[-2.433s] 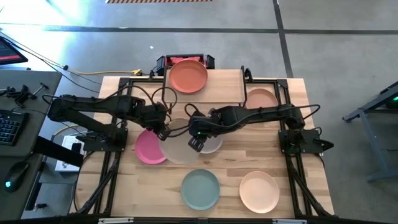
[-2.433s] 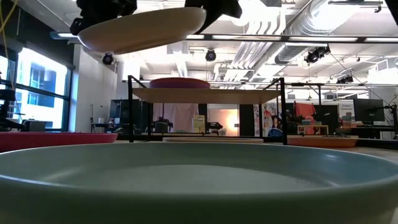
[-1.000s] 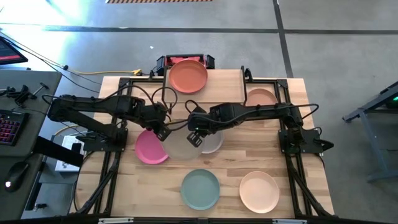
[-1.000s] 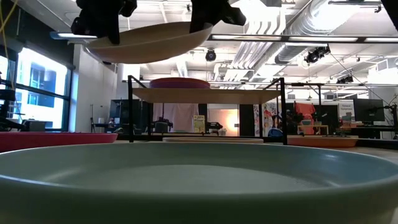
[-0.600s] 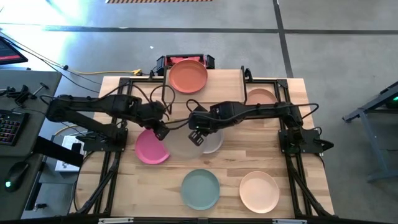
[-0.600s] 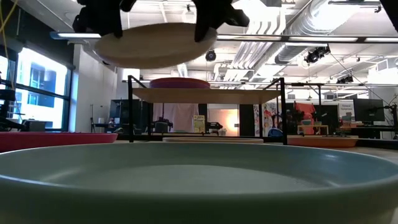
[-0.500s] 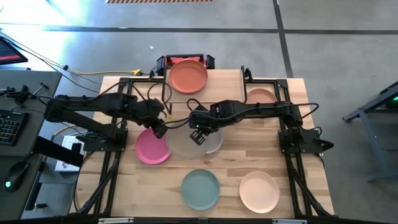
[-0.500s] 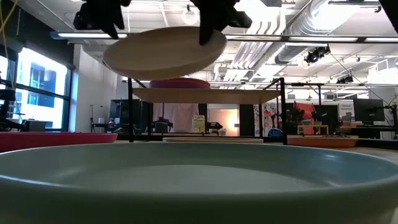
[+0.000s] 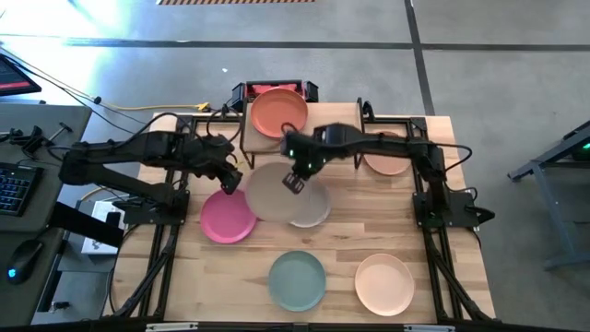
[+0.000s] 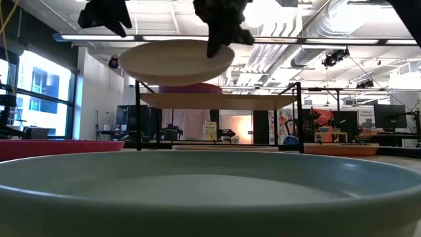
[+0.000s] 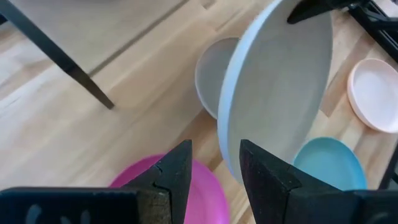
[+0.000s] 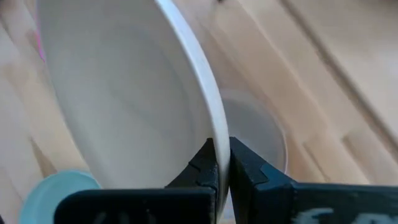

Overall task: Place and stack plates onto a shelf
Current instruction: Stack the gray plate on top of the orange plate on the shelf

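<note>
Filling the low view's foreground is the teal plate (image 10: 210,191), nearest the camera, with the peach plate (image 9: 384,284) beside it. Beyond the teal plate lie the pink plate (image 9: 228,218) and the grey plate (image 9: 309,208), flat on the tabletop (image 9: 461,277). Above them, short of the shelf (image 10: 217,100), hangs the beige plate (image 9: 277,189), lifted clear of the table and roughly level. The right gripper (image 9: 295,180) is clenched on its rim on the grey plate's side. The left gripper (image 9: 228,181) stands released beside the opposite rim, apart from it. On the shelf rests the terracotta plate (image 9: 279,112); another plate (image 9: 387,152) lies just beside the shelf.
</note>
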`<state>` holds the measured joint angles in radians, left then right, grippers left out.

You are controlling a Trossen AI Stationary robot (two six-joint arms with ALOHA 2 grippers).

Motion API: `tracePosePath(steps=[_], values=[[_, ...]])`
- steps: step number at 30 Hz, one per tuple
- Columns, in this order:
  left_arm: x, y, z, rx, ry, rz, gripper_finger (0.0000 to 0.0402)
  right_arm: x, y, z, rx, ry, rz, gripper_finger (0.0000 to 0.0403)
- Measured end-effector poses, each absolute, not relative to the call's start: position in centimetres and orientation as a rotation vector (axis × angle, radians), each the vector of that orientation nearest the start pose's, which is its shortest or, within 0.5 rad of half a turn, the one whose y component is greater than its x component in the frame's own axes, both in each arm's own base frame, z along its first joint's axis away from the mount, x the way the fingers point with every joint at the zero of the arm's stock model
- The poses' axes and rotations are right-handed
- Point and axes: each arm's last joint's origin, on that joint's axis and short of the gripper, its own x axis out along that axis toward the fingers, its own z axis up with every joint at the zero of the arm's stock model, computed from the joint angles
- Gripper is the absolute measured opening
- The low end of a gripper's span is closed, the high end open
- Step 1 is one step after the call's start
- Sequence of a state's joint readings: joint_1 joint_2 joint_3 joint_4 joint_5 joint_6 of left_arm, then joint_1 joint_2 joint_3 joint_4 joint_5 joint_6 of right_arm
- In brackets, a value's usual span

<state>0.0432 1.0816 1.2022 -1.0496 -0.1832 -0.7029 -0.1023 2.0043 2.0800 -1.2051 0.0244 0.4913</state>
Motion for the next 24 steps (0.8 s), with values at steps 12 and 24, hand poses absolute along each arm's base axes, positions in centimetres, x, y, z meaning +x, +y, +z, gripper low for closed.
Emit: tracePosePath(steps=[12,24], values=[[18.8,2.7,34.9,-0.589,0.799,0.578,0.0124,38.2,-15.4,36.9,0.525,0.847,-0.251,0.0000],[18.6,3.9,34.9,-0.615,0.778,0.643,0.0124,32.8,-26.8,42.2,0.472,0.416,-0.447,0.0000]])
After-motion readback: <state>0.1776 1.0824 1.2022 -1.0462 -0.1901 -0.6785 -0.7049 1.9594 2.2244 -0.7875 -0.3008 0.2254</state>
